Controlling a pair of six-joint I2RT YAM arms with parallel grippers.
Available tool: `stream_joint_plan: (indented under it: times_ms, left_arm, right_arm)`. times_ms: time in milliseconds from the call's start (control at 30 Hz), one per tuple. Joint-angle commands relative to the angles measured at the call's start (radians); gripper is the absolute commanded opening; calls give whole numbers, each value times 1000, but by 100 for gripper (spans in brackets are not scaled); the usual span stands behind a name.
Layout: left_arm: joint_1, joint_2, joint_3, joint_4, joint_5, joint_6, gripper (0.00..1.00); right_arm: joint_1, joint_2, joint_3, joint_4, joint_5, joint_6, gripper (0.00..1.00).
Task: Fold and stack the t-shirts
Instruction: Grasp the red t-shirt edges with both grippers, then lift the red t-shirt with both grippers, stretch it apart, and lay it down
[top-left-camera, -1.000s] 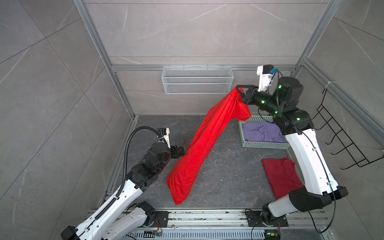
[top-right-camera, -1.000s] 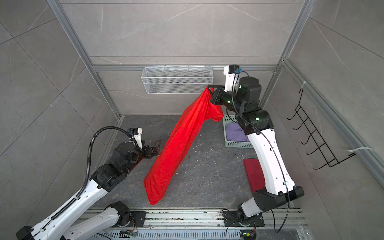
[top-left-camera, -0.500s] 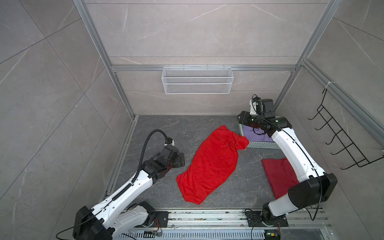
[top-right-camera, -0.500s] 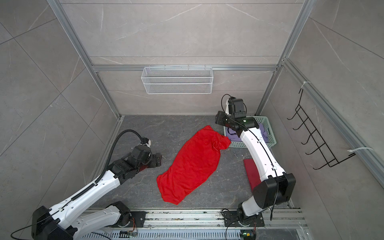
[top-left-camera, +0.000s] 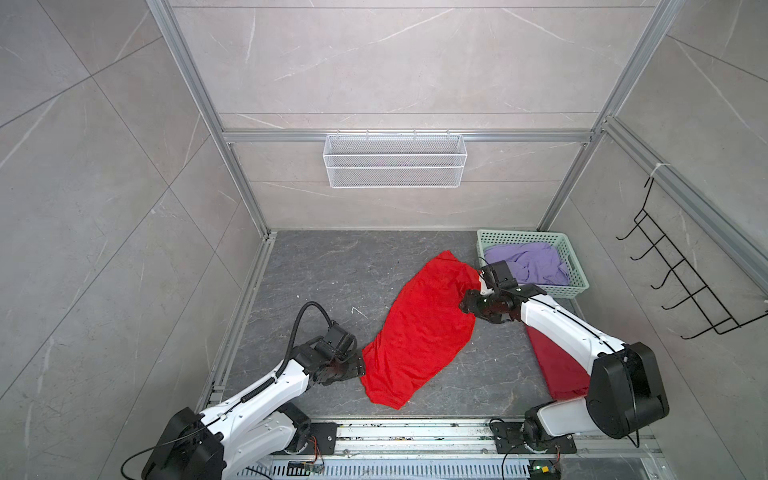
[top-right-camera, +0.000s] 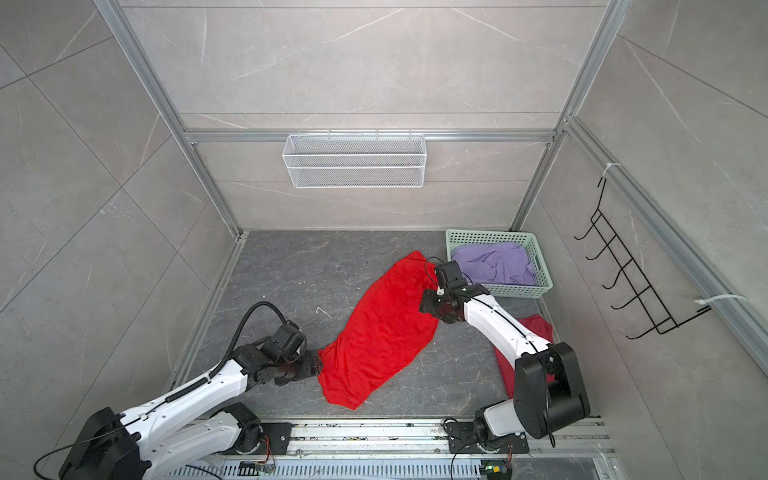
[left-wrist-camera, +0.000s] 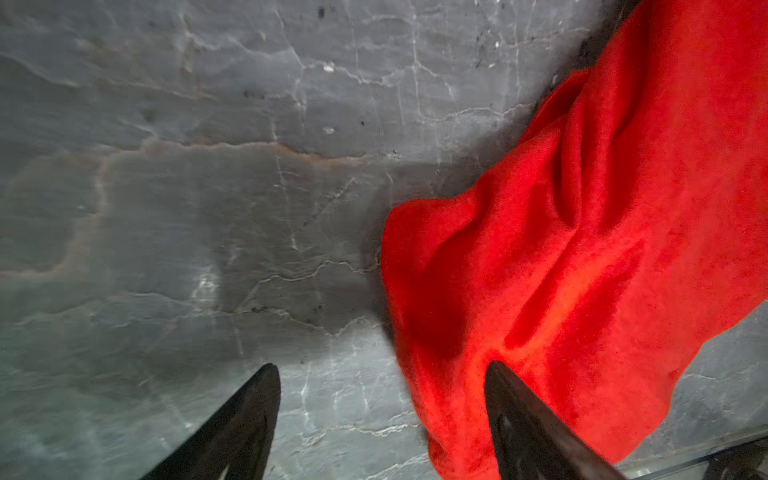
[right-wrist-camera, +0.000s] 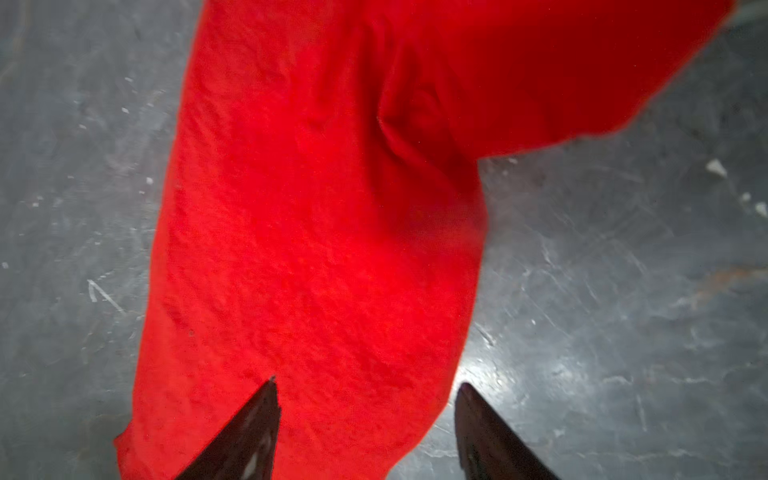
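The bright red t-shirt lies loose and wrinkly in the middle of the grey surface. It is stretched out long and on a slant. The darker red t-shirt lies flat near the right front corner, and only part of it shows. The lavender t-shirt sits bunched up inside the green basket.

A t-shirt is being borne by the worktop between the left pincer and the right pincer; a basket is being borne behind the latter.
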Motion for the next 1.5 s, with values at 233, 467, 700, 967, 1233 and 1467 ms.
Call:
stream_joint_plan:
  times_ms: [233,467,700,967,1233,1467]
  left_arm:
    - [-19,173,33,226,51,-54,38]
    - [-21,98,90,200,-3,-22,0]
    - [-20,-124,379,-44,-139,157,0]
    - [-20,-313,652,-75,-267,363,0]
    - [-21,-363,805,-123,-228,460,0]
    - [-21,-354,741,-71,-289,435,0]
  right_arm:
    - [7,137,-97,267,-22,95,66]
    - [31,207,-56,308,-62,117,6]
    - [37,-48,129,145,-27,36,0]
    - [39,-282,438,-25,4,-99,0]
    - [41,-320,639,-123,-69,-212,0]
    - [40,-221,694,-135,-156,-220,0]
